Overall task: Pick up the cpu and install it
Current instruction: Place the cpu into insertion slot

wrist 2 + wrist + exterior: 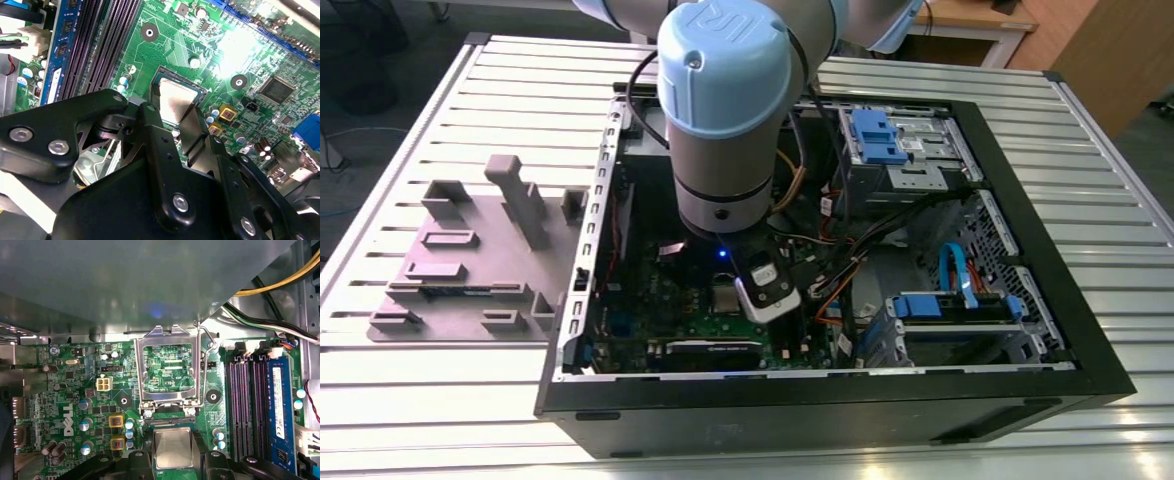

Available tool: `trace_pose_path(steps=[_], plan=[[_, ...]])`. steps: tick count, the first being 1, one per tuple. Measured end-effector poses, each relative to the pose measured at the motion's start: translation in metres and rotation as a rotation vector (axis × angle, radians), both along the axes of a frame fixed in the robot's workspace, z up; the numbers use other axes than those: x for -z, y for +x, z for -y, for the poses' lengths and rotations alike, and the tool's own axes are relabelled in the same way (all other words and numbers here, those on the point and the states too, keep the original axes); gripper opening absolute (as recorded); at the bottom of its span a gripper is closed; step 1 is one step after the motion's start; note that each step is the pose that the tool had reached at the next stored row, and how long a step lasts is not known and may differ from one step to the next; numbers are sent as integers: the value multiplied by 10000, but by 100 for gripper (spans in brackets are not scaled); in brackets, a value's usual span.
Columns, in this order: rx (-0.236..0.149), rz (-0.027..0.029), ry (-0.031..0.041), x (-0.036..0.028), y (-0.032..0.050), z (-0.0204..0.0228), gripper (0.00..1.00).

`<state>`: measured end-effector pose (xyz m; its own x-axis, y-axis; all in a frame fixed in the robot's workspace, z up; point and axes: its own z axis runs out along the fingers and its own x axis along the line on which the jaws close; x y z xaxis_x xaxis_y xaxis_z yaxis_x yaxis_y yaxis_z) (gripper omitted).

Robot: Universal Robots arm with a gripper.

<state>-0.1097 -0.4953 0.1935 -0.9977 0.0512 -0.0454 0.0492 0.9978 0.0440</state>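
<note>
In the exterior view, the arm (pixel 727 110) reaches down into the open case (pixel 1051 255) at the frame's lower centre. In both wrist views the gripper (pixel 174 114) sits over the motherboard (pixel 75 390). Its jaws are closed against two opposite edges of the cpu (pixel 176 100) (pixel 172 449), which lies flat at the socket (pixel 182 76), beside the raised load plate (pixel 167 335).

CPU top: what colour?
The cpu is plain silvery-grey metal, no pattern; shows best in the first wrist view.
</note>
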Motion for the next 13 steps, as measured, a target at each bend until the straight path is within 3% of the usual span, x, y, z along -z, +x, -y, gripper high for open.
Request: trace_pose_path(steps=[13], plan=[[-119,1,1,2,0,26,41]])
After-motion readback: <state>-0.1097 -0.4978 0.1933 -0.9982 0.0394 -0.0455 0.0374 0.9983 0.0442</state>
